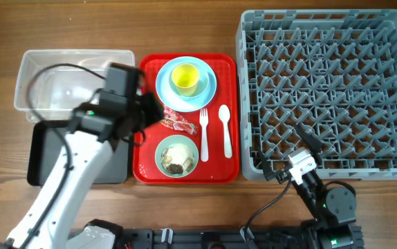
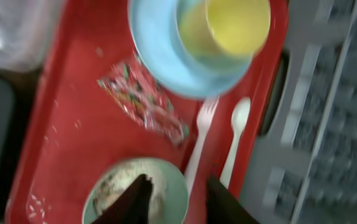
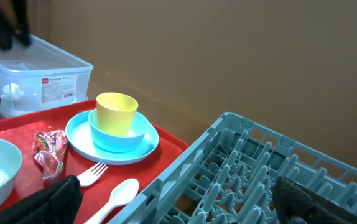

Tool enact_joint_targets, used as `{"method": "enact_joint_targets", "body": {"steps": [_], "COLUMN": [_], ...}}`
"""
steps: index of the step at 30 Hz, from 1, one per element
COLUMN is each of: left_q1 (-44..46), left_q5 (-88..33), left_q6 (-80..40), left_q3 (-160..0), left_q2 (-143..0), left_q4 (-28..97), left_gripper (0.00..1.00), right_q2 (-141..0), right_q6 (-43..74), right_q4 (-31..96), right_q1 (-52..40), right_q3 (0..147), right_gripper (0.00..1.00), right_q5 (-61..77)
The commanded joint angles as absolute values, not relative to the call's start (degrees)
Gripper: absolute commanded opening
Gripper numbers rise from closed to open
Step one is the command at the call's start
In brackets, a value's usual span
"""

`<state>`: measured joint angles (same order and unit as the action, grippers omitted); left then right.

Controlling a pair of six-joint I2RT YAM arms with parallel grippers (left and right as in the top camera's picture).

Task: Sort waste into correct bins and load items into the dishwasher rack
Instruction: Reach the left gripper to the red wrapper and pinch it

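My left fingers [image 2: 140,198] hang high over the red tray [image 2: 66,143], partly spread and pinching nothing, above the mint bowl [image 2: 173,182] at the tray's front edge. The red wrapper [image 2: 144,99] lies flat just beyond, near tray centre, its end just beside the fork [image 2: 197,143]. Likely step: pick the wrapper. Centre over its crinkled middle, span its narrow width, descend to the tray, then close clear of the fork. Off the tray's right side, my right fingers [image 3: 51,199] stand spread wide, empty, at the rack [image 3: 259,168].
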<state>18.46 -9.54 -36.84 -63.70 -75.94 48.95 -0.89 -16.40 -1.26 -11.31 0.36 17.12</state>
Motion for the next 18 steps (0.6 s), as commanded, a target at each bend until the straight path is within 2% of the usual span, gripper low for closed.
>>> {"method": "enact_joint_targets", "body": {"steps": [1, 4, 6, 8, 10, 11, 13, 18], "left_q1": [24.6, 28.3, 29.9, 30.6, 30.6, 30.6, 30.4, 30.4], "left_q5": [-7.6, -2.9, -0.6, 2.0, 4.1, 4.9, 5.5, 5.5], "left_q6": [-36.4, -36.5, -36.5, -38.2, -40.4, -41.0, -41.0, -41.0], "left_q3": [-63.7, -63.7, -63.7, -63.7, -63.7, -63.7, -63.7, -63.7], "left_q2": [-79.2, -81.8, -83.8, -86.2, -88.6, -89.9, -92.7, -98.6], "left_q4": [50.5, 50.0, 49.0, 47.8, 46.8, 46.2, 44.1, 38.9], "left_gripper": [0.15, 0.15, 0.21, 0.31, 0.55, 0.63, 0.72, 0.71], "right_q2": [-0.4, -0.4, -0.4, -0.4, -0.4, -0.4, -0.4, -0.4], "right_q6": [-16.5, -16.5, -16.5, -16.5, -16.5, -16.5, -16.5, -16.5], "right_q4": [-1.4, -1.4, -1.4, -1.4, -1.4, -1.4, -1.4, -1.4], "right_q1": [-11.3, -11.3, -11.3, -11.3, -11.3, -11.3, -11.3, -11.3], "right_q3": [0.3, 0.3, 0.3, 0.3, 0.3, 0.3, 0.3, 0.3], "right_gripper": [1.00, 1.00, 1.00, 1.00, 1.00, 1.00, 1.00, 1.00], "right_q5": [17.5, 17.5, 17.5, 17.5, 17.5, 17.5, 17.5, 17.5]}}
